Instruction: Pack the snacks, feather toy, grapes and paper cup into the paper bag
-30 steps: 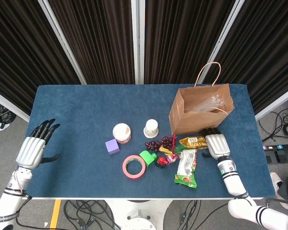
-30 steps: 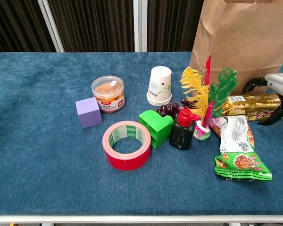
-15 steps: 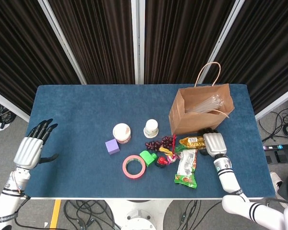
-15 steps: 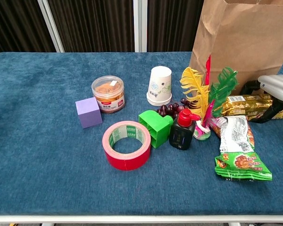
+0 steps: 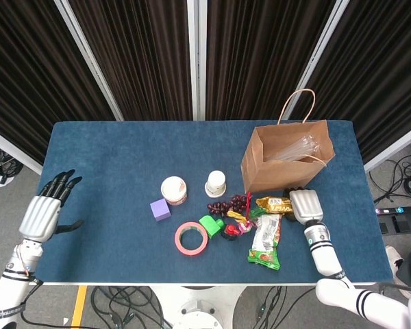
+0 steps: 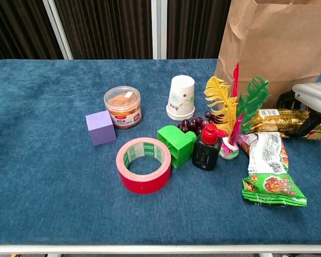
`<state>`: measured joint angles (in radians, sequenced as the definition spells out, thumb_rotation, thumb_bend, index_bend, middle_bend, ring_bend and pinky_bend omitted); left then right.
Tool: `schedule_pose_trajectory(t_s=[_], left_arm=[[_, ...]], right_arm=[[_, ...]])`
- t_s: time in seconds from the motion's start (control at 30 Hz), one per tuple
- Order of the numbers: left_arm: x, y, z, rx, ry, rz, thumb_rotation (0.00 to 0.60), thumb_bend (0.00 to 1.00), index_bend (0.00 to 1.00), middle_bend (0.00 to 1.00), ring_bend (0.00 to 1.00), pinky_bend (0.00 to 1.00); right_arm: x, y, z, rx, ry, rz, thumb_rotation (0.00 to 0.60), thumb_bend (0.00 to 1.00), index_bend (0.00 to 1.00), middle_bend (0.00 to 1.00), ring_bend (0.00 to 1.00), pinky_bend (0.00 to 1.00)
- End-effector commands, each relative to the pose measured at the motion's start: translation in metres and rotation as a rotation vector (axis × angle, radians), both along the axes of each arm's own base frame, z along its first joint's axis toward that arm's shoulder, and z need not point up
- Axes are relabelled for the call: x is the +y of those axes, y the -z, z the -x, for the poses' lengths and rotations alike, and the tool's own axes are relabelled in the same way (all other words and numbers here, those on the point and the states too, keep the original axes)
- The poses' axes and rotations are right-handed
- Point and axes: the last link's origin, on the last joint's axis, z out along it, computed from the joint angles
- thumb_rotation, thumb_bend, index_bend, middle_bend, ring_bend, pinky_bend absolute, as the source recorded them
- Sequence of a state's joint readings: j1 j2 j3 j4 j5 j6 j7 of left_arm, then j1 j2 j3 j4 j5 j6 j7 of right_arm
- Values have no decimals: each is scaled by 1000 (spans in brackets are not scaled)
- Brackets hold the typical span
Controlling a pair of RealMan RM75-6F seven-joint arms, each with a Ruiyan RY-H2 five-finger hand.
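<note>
The right hand (image 5: 305,205) has come down a little over the last second and now sits on the end of the gold snack (image 6: 289,121), fingers curling over it, though I cannot tell whether they are clamped on it; the green snack (image 6: 270,178) beside it has shifted a little. That looks like the first pick being set up, with only some clear plastic in the bag. The gold snack is a long shiny foil pack lying flat just in front of the bag (image 5: 285,156), which stands upright and open. The left hand (image 5: 44,210) hovers over the table's left edge, fingers apart and empty.
</note>
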<state>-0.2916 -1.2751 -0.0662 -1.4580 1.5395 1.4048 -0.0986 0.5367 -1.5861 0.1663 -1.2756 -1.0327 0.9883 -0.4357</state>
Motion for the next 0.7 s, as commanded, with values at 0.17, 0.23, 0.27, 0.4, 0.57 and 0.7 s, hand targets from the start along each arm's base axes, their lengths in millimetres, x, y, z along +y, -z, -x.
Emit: schedule_pose_trajectory(t_s=[0.17,0.23,0.27,0.4,0.57,0.7], left_arm=[[1,0,-3,-5,8,-2,600,147,161,136,52,182],[1,1,-4,-6,10,-3,600,146,161,136,52,183],[1,1,-4,-6,11,-4,600,146,161,136,52,182],[2,1,-6,-8,15,-6,600,147,161,136,52,183],[3,1,-9,-5,22,-7,600,147,161,136,51,182],[4,1,-12,-4,29,-10,599,147,161,136,52,182]], right_arm=[[9,-27,-10,-8,-50,59,600,276,586,443,365,539],[11,-38,-15,-18,-70,80,600,277,587,443,366,539],[13,-43,-17,-22,-79,89,600,278,587,444,366,540],[20,-63,-33,-51,-139,127,600,280,587,444,366,540],[31,-87,-76,-110,-257,158,600,280,588,445,366,540],[42,-102,-119,-176,-362,159,600,280,588,445,366,542]])
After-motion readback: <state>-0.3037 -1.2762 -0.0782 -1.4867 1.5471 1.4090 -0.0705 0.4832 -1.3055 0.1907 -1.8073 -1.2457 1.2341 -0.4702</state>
